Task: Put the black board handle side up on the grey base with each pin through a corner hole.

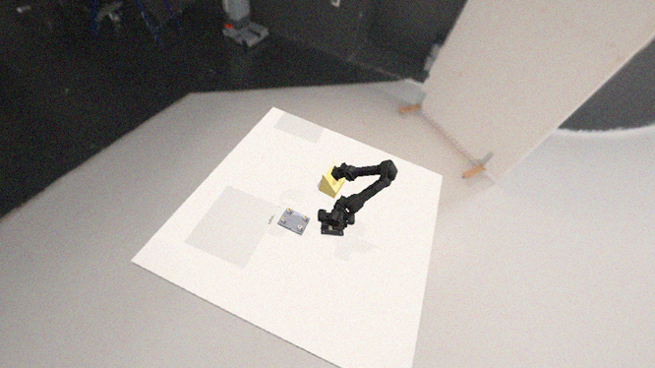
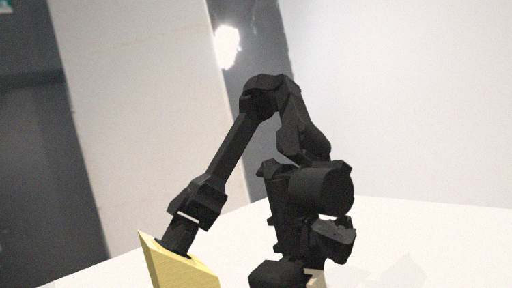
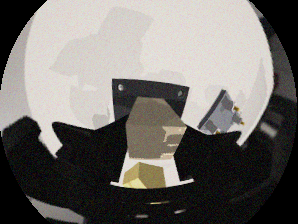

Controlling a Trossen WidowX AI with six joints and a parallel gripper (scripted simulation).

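Pinched in the gripper (image 1: 332, 227) (image 2: 315, 276) (image 3: 156, 140) by its handle (image 2: 316, 276) (image 3: 155, 142), with corners left free, presumably for the pins (image 1: 300, 226) (image 3: 243, 123): the board (image 1: 331, 232) (image 3: 120, 102). Seen from the top, beside the base (image 1: 293, 221) (image 3: 217, 120), at its three o'clock; next, probably, to lift towards nine.

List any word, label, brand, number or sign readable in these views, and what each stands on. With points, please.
No text can be read on the arm, board (image 1: 324, 231) (image 3: 121, 104), grey base (image 1: 293, 221) (image 3: 216, 120) or yellow block (image 1: 328, 187) (image 2: 182, 271).
Pale marking on the dark backdrop, top view: too blurred.
Teal sign, exterior view's upper left corner: too blurred.
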